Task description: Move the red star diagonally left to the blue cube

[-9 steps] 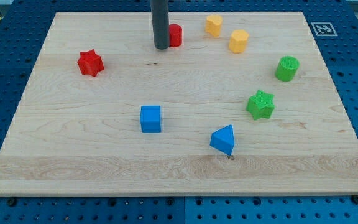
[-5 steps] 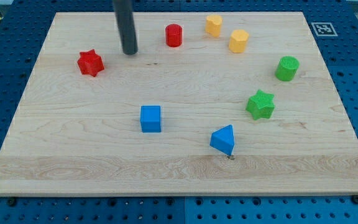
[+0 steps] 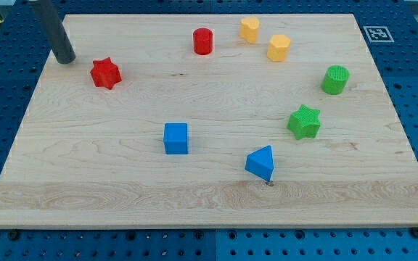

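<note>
The red star lies on the wooden board at the view's upper left. The blue cube sits lower and to the right of it, near the board's middle. My tip is down at the board's left edge, just up and to the left of the red star, with a small gap between them. The rod rises out of the view's top.
A red cylinder stands at the top centre. Two yellow blocks lie at the top right. A green cylinder and a green star are on the right. A blue triangular block lies at the lower middle.
My tip has moved left across the top of the board, from beside the red cylinder to just up-left of the red star. No block has moved.
</note>
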